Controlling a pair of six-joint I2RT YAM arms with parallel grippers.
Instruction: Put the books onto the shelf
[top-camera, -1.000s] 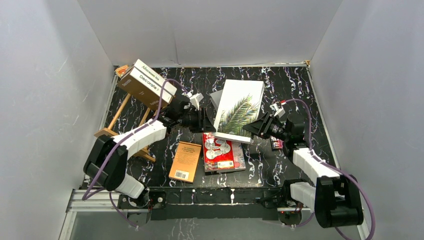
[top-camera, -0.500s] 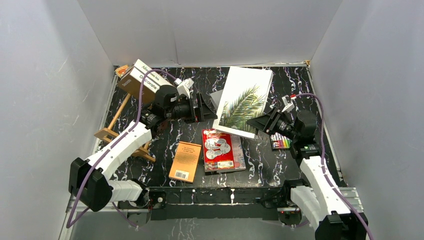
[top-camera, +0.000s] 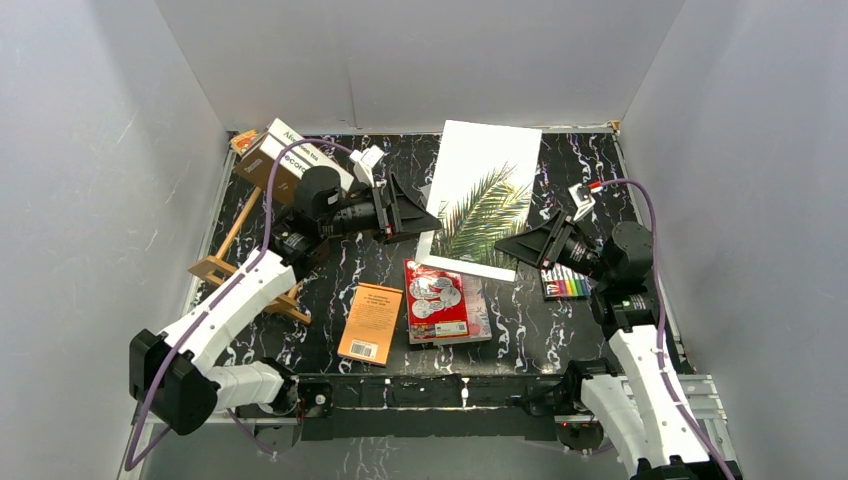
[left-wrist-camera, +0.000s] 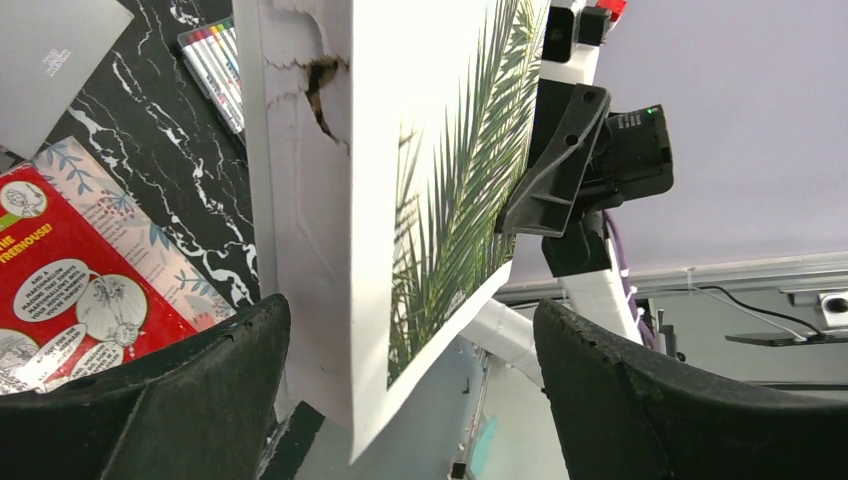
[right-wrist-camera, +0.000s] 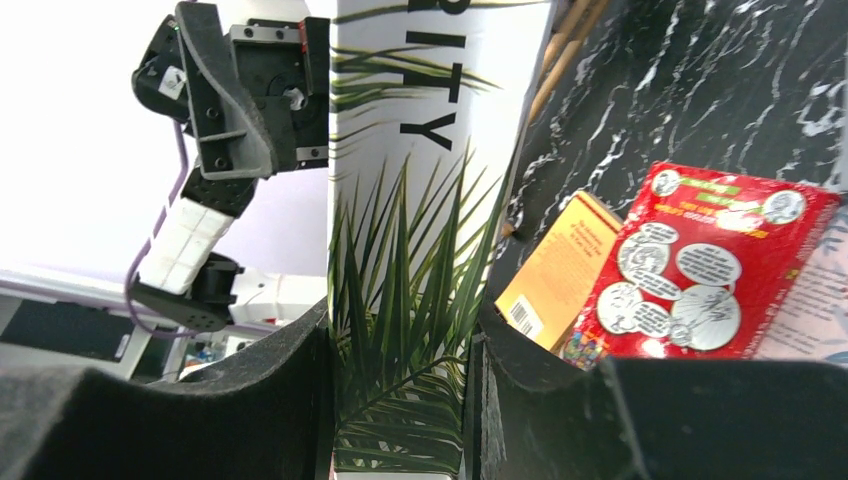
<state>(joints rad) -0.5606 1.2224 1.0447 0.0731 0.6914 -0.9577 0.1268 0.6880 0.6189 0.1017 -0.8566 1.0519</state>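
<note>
The white palm-leaf book (top-camera: 487, 190) hangs tilted above the table, and my right gripper (top-camera: 508, 248) is shut on its lower right edge (right-wrist-camera: 400, 330). My left gripper (top-camera: 425, 213) stands open at the book's left edge, jaws wide on either side of it (left-wrist-camera: 410, 310) without touching. The brown "Decorate" book (top-camera: 283, 165) and a white one (top-camera: 300, 140) lie on the wooden shelf (top-camera: 228, 262) at the left. A red illustrated book (top-camera: 436, 300) lies on a grey one (top-camera: 481, 312), with an orange paperback (top-camera: 371, 322) beside them.
A pack of coloured markers (top-camera: 566, 286) lies under my right arm. A small orange card (top-camera: 240, 142) sits at the back left corner behind the shelf. White walls close in the table on three sides.
My left gripper has opened and let go of the palm-leaf book. The right gripper has lifted the book higher and tilted it more upright, and both arms have risen.
</note>
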